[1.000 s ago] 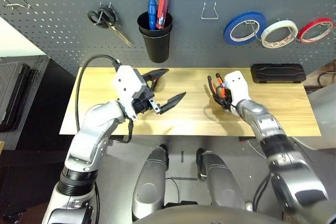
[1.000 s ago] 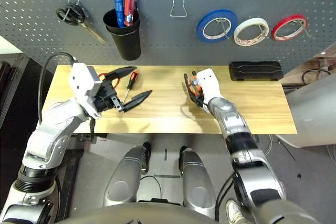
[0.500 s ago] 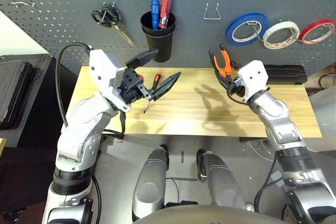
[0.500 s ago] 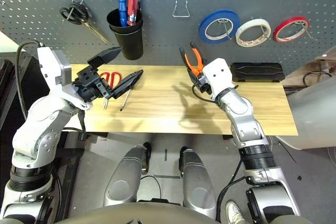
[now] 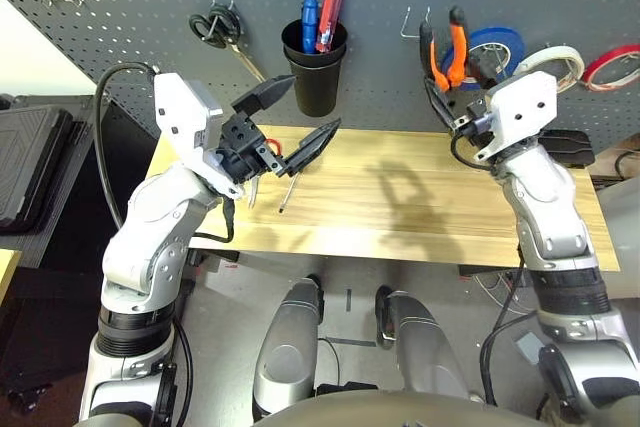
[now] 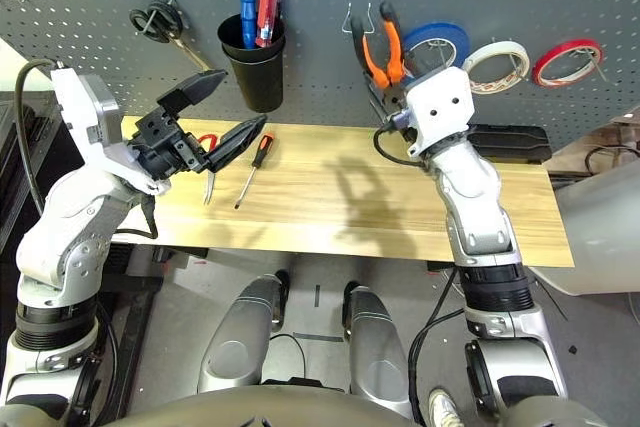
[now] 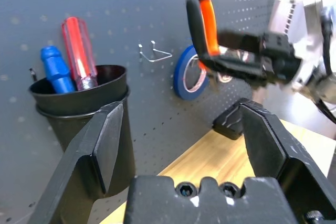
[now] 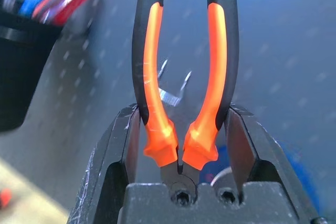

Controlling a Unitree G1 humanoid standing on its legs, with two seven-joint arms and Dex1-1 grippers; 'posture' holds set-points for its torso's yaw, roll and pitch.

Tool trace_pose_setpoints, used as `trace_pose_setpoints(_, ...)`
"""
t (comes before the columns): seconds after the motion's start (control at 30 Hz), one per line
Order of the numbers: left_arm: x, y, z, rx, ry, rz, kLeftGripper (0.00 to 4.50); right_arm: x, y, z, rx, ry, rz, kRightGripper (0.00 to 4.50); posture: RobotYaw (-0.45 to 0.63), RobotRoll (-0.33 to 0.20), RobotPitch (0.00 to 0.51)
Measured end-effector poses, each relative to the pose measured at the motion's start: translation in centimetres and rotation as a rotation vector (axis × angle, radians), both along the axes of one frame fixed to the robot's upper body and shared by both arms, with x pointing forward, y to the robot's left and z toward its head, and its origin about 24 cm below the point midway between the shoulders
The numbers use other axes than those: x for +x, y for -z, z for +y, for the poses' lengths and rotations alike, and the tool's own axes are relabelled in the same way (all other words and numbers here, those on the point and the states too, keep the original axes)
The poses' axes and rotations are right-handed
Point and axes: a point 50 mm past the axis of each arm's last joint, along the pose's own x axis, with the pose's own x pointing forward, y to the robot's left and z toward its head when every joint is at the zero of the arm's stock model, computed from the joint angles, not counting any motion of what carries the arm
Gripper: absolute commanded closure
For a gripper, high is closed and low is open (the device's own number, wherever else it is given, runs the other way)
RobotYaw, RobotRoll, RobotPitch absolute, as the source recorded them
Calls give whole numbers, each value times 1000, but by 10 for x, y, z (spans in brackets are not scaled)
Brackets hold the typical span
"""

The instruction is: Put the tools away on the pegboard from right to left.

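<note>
pliers (image 8: 181, 85) are clamped by the right gripper (image 8: 181, 145), handles up, for hanging on the hook (image 8: 172, 90); left gripper (image 7: 176, 135) is held wide, empty

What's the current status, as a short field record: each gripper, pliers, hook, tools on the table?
right gripper: shut on pliers, handles up, raised in front of pegboard
hook: empty, seen between the pliers' handles in the right wrist view
left gripper: open, holds nothing, above the table's left end
table: screwdriver and red scissors lying by the left gripper
whitish tape: hung on pegboard
</note>
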Motion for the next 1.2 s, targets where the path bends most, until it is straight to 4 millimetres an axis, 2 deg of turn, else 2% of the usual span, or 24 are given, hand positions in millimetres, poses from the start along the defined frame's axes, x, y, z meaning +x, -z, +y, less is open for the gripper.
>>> trace_pose_setpoints(0.3,4,4,0,9,12,19,0,8,-49,27,89,-59,-165,1924,247,0,199)
trace_pose_setpoints(0.6,4,3,1,32,5,7,0,34,-64,38,116,-75,-155,1924,270,0,192)
trace_pose_setpoints(0.9,3,4,1,36,1,-1,0,60,-59,47,133,-87,-110,1924,297,0,198)
trace_pose_setpoints(1.2,3,6,0,46,-8,5,0,77,-32,52,153,-69,4,1924,307,0,213)
